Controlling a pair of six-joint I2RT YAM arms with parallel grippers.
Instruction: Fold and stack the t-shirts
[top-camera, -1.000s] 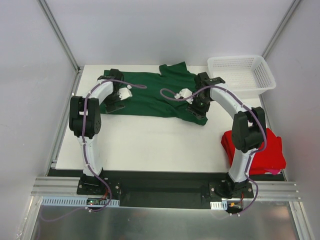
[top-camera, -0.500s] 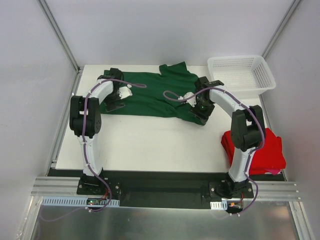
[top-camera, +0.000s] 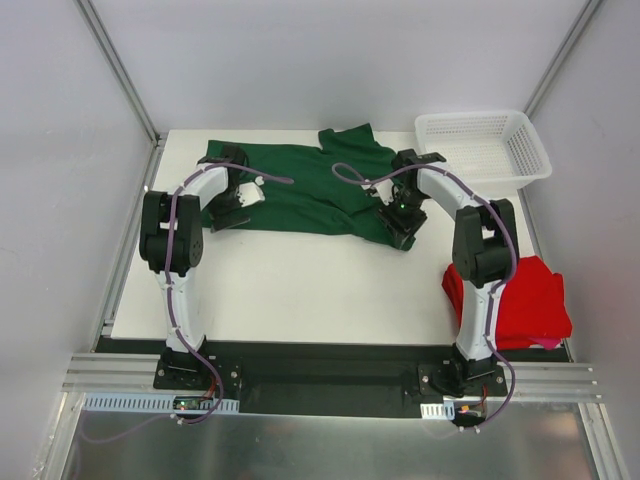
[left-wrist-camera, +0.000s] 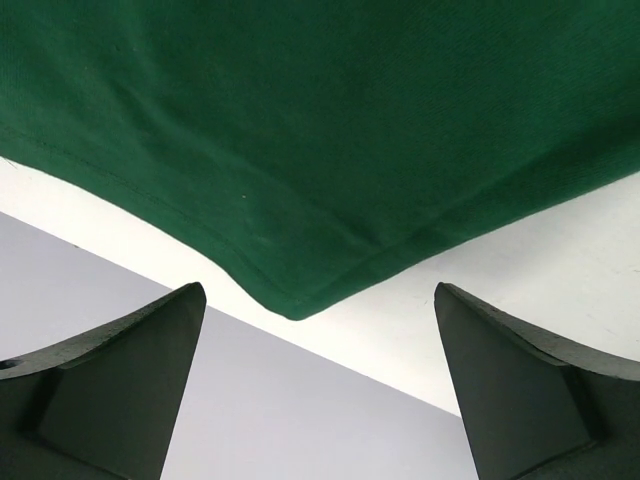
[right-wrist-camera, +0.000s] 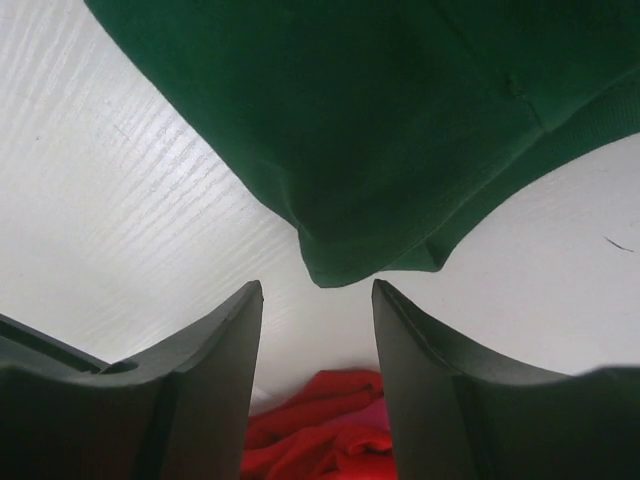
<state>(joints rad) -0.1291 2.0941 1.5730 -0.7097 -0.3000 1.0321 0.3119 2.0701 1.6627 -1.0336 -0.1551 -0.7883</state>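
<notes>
The dark green cloth short-sleeved t-shirt (top-camera: 305, 190) is spread flat across the table's 12 o'clock side, already folded in half lengthwise. Its hem corner at 9 o'clock is framed by the left gripper (left-wrist-camera: 317, 292), whose fingers are held wide apart with nothing between them. Its corner at 3 o'clock is approached by the right gripper (right-wrist-camera: 317, 287), whose fingers are set partly apart, the cloth tip lying just ahead of the gap and not pinched. The bright red cloth t-shirt (top-camera: 535, 300) is seen as a compact bundle at 4 o'clock on the white table (top-camera: 300, 280), crumpled and not yet folded. The white plastic mesh basket (top-camera: 485, 150) is found at 2 o'clock. Only the first part of the task is judged done: folding the green shirt further, folding the red one and stacking remain.
</notes>
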